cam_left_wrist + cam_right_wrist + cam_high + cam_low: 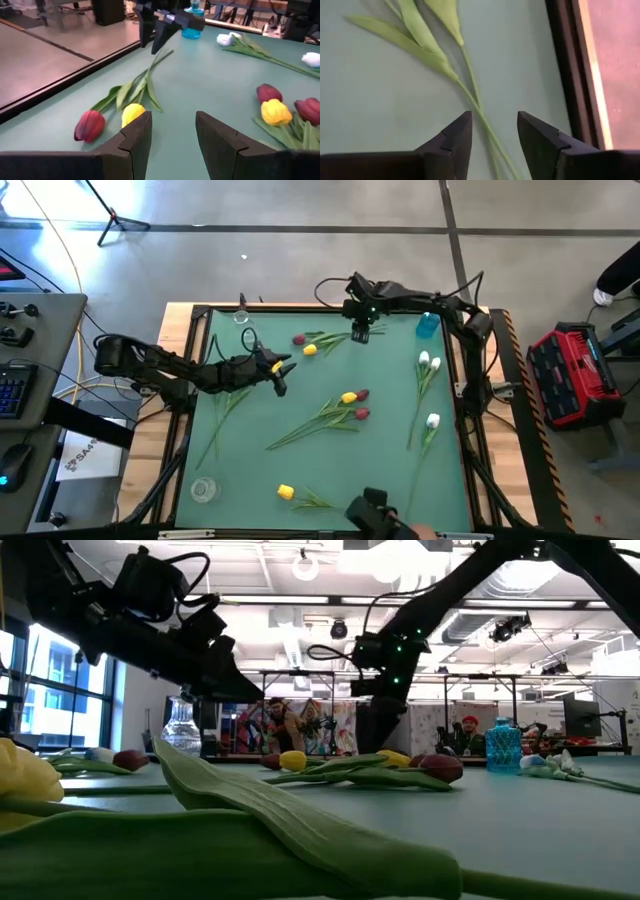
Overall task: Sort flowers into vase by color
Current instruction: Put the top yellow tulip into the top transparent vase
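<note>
We see the green table (390, 395) strewn with flowers, and we take the blue vase (428, 324) at its far right corner as our landmark. Our right hand (360, 332) hangs just left of that vase, fingers parted with nothing between them, straddling from above the thin stems (482, 117) of a dark red flower (298, 339) and a yellow flower (310, 350) whose heads lie further left. Our left hand (283, 377) hovers well left of the vase and nearer the table's middle, fingers also apart and empty, pointing toward those same two heads. A yellow and two dark red flowers (352, 402) lie together in the middle, below and left of the vase. Three white flowers (430, 363) lie along the right side, below the vase. One more yellow flower (286, 492) rests at the near edge, beside a clear glass vase (203, 489).
</note>
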Controlling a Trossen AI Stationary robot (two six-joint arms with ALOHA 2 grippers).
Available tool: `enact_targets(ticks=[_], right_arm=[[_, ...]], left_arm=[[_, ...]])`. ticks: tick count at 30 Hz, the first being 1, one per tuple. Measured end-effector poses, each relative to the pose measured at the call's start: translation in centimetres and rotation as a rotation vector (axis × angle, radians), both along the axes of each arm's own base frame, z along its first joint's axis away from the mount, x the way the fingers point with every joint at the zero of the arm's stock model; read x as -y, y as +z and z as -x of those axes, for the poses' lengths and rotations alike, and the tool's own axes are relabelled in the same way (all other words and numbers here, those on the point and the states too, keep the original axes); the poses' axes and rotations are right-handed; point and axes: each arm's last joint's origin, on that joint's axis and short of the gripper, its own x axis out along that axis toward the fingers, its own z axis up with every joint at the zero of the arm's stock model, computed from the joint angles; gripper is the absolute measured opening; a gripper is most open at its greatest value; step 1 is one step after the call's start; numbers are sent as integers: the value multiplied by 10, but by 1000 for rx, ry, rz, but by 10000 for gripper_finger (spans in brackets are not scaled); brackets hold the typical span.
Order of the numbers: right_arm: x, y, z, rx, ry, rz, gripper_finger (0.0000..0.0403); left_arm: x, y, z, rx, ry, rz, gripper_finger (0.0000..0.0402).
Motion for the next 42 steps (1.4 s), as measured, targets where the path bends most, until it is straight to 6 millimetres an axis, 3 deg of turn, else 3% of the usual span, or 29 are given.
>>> enact_targets(ticks=[10, 17, 24, 32, 38, 42], right_arm=[[14, -25, 12, -91, -46, -41, 86], [23, -30, 19, -108, -77, -42, 69], [26, -35, 19, -98, -59, -48, 60], [27, -56, 16, -116, -80, -120, 9], [23, -30, 19, -49, -160, -117, 2], [13, 10, 24, 59, -125, -159, 2]], left_arm=[[0, 0, 0, -6, 7, -20, 142], [0, 0, 0, -7, 7, -20, 142], [0, 0, 0, -6, 7, -19, 142], [0, 0, 0, 14, 17, 16, 142], [0, 1, 0, 48, 33, 63, 142], [0, 2, 1, 75, 44, 95, 142]])
